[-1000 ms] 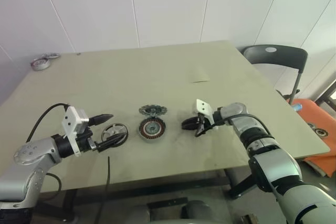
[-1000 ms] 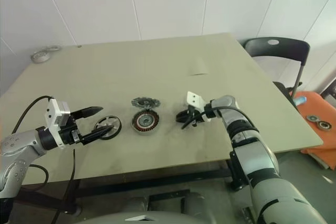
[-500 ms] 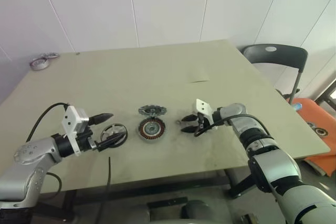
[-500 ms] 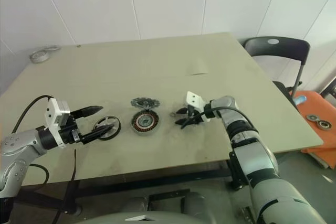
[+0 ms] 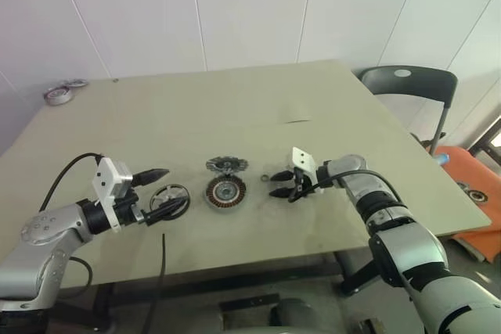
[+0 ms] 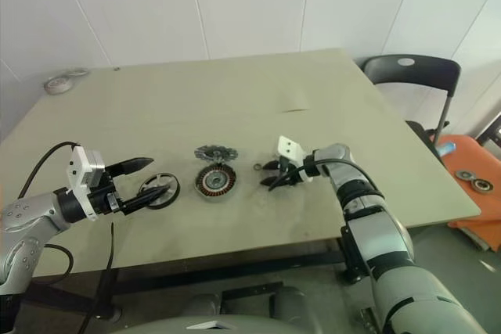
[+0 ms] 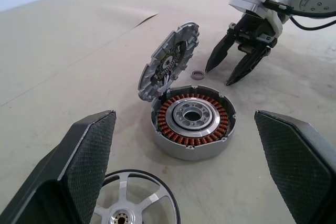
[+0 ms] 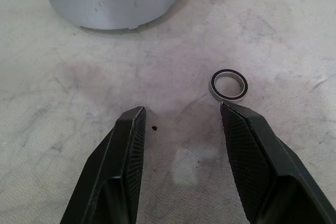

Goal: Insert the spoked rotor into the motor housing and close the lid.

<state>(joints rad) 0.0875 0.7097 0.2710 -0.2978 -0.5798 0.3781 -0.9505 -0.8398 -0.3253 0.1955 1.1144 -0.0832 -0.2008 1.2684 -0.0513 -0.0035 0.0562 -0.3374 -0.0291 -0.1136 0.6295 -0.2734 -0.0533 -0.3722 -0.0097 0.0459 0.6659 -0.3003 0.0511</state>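
The right gripper stands part-open and grasps nothing: its two black fingers angle down at the beige table with bare tabletop between their tips. A small dark-rimmed metal ring lies flat on the table just beyond one fingertip, very near it but apart, outside the gap. From that gripper, seen from the head camera, the motor housing sits at about nine o'clock, near but clear of the fingertips; it rests upright on the table with its orange-brown windings and silver centre facing up and open. The grey-green toothed disc stands tilted on edge against the housing's far rim, at the housing's twelve o'clock. Farther out at nine o'clock, the spoked rotor lies flat on the table, well apart from the right gripper and just beside the housing. The left gripper is spread wide and holds nothing; it reaches in level from the rotor's nine o'clock, one finger over the rotor's near part and the other above its far side, and whether either touches the disc I cannot tell. A black cable hangs over the near table edge.
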